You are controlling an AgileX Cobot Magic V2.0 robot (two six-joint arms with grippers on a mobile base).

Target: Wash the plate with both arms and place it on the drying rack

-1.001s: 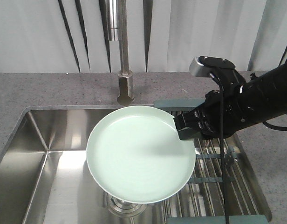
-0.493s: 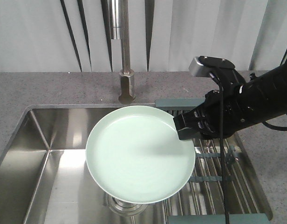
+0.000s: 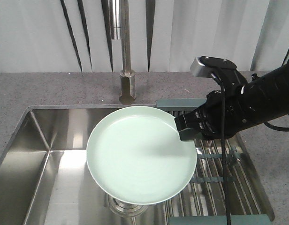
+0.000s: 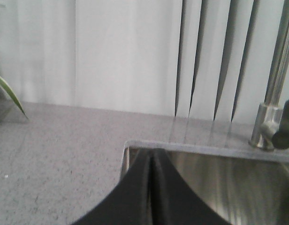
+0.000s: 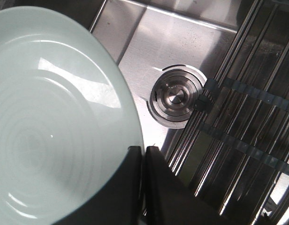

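Our black right gripper (image 3: 184,131) pinches the right edge of the round, pale mint-green plate (image 3: 140,157), holding it flat above the shiny steel sink (image 3: 46,140), we think so drips fall in. Our black left gripper (image 4: 151,157) is squeezed closed on nothing. The grey-green metal-rod drying rack (image 3: 215,173) sits just beside the plate.

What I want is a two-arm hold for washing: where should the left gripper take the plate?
The plate hangs face-up over the sink, pinched at its right rim by the right gripper. Probably best: the left gripper takes the opposite, left rim, coming in sideways from the left, jaws spanning the thin raised edge.
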